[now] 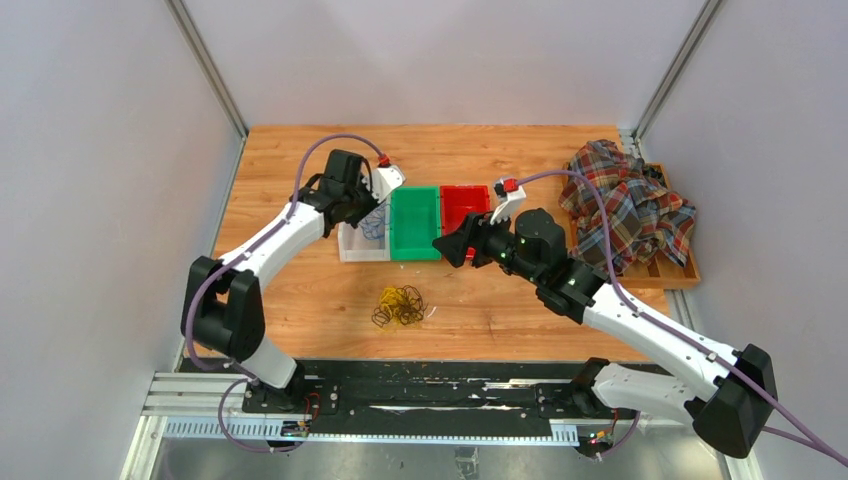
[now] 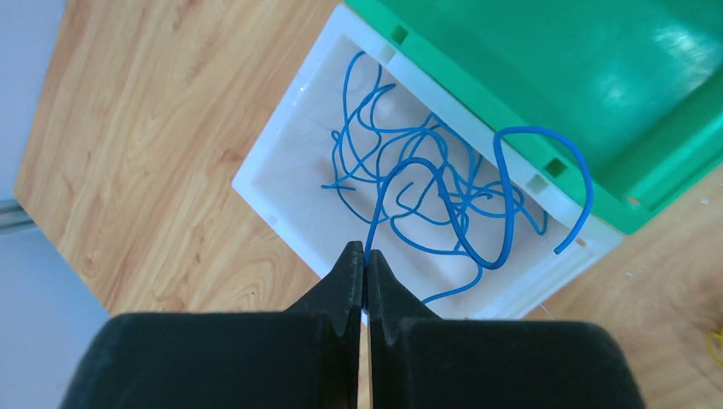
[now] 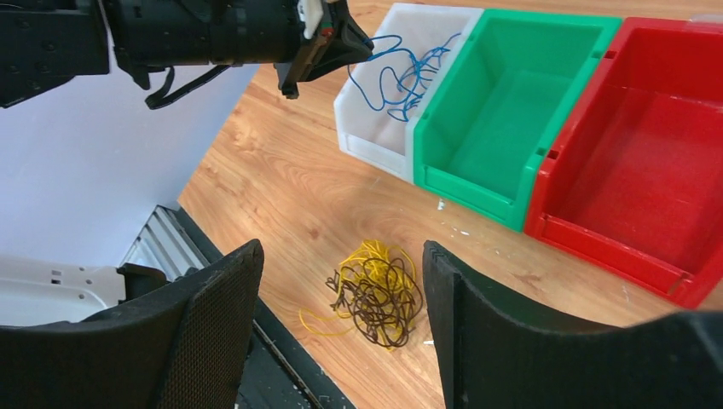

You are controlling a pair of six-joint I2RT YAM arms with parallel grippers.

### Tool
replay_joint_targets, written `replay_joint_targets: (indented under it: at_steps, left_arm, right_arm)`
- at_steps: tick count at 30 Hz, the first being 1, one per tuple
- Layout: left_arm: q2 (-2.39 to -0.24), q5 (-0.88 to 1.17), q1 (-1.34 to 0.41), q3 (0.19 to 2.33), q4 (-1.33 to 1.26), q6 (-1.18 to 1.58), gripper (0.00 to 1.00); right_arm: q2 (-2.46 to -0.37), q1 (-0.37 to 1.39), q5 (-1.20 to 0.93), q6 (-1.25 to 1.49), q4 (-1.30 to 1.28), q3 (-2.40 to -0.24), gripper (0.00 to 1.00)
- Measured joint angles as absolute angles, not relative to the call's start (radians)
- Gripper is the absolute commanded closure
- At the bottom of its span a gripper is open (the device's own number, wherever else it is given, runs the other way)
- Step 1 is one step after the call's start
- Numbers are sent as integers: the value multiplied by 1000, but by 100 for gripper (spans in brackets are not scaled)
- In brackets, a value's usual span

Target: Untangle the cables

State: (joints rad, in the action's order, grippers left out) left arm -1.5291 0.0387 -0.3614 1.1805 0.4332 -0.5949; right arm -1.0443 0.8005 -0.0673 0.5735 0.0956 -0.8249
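We see the left gripper (image 2: 367,256) pinched shut on one strand of the blue cable (image 2: 426,183), whose loose loops pile in the white bin (image 2: 294,162) at 9 o'clock of the green bin (image 3: 477,183). The right gripper (image 3: 341,256) hangs wide open, holding nothing. The yellow and dark cables (image 3: 375,294) lie tangled on the table (image 1: 300,290), at 6 o'clock of the green bin.

A light-brown wooden table (image 1: 300,290) carries three open plastic bins touching side by side near its middle: a white bin (image 1: 362,252) on the left, then a green bin (image 1: 414,225), then a red bin (image 1: 463,205). Toward the near edge lies a small tangle of yellow and dark brown cables (image 1: 399,306). A shallow wooden tray (image 1: 672,272) sits along the right edge.
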Motion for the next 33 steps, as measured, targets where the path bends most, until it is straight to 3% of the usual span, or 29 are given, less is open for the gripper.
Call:
replay_joint_targets:
  at_steps: [7,11,14,20,27,33]
  left_arm:
    - [-1635,-57,-345,1144,358,-593,72]
    - [-1639,-87,-328,1144,349,-593,43]
    - [-1639,-90,-319,1144,348,-582,32]
    - [-1601,2,-307,1158,414,-559,29]
    - [-1544,295,-304,1296,657,-574,30]
    - [-1390,489,-371,1175,809,-622,34]
  right_arm:
    - [-1043,801,-37,552,51,-825,33]
    - [-1044,801,-28,548,34,-823,33]
    - [-1044,801,-25,545,28,-823,34]
    - [-1046,801,-24,533,21,-823,33]
    - [-1081,801,-17,530,9,-822,34]
    - [-1126,801,-18,530,2,-805,37]
